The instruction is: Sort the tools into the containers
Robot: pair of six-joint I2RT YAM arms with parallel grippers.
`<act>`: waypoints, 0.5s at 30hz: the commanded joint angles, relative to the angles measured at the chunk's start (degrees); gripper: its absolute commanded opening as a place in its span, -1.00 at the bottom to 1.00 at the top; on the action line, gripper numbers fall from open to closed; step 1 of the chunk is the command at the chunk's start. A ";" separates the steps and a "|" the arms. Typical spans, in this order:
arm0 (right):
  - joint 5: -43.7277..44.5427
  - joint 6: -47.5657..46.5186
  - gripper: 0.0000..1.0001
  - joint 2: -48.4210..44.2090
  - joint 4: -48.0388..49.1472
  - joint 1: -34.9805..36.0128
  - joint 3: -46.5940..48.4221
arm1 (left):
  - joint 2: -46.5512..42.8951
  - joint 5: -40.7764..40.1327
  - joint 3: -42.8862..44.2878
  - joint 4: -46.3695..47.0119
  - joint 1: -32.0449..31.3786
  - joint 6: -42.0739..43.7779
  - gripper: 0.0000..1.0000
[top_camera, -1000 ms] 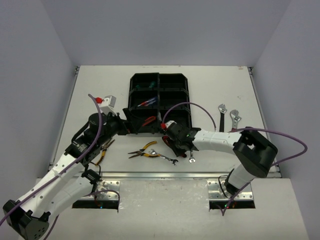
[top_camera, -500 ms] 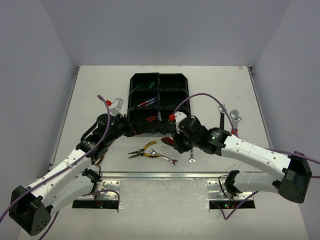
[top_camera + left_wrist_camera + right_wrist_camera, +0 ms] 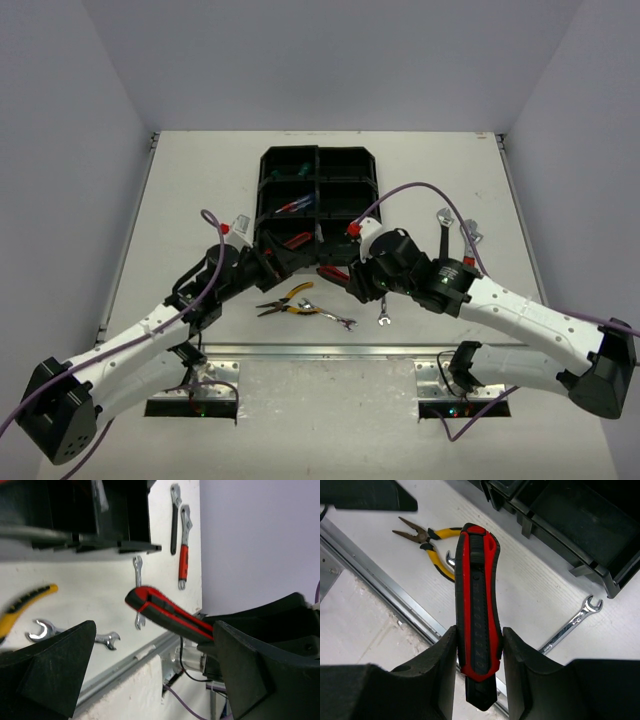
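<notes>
My right gripper (image 3: 479, 650) is shut on the red-black utility knife (image 3: 477, 605) and holds it above the table, just in front of the black organizer tray (image 3: 265, 165). In the top view the right gripper (image 3: 350, 280) and knife (image 3: 333, 273) are near the tray's front edge. My left gripper (image 3: 275, 258) is wide open and empty at the tray's near-left corner, facing the knife (image 3: 167, 614). The tray holds a green screwdriver (image 3: 285, 172), blue and red screwdrivers (image 3: 292, 207) and red pliers (image 3: 297, 240).
Yellow pliers (image 3: 288, 300) and a silver wrench (image 3: 337, 318) lie in front of the tray, with a small wrench (image 3: 384, 318) to their right. Two adjustable wrenches (image 3: 443, 222) (image 3: 183, 550) lie right of the tray. A metal rail (image 3: 320, 350) runs along the table's near edge.
My right arm has stretched out and lifted the knife off the table by the tray's front. My left gripper has moved right, toward the tray's near-left corner.
</notes>
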 commanded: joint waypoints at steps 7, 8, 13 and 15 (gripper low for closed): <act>-3.68 -1.52 -1.00 -2.17 7.77 0.23 3.53 | 3.95 -9.03 -1.16 7.81 -10.49 -22.28 1.00; -4.51 -1.58 -1.00 -2.18 8.73 0.23 3.59 | 5.11 -10.44 -0.51 8.26 -11.14 -23.69 1.00; -5.48 -1.33 -1.00 -2.90 11.07 0.23 3.45 | 8.35 -12.70 1.74 8.41 -13.05 -26.95 1.00; -7.44 -1.03 -1.00 -3.44 12.44 0.23 3.11 | 9.58 -14.07 2.00 8.54 -13.38 -27.62 0.98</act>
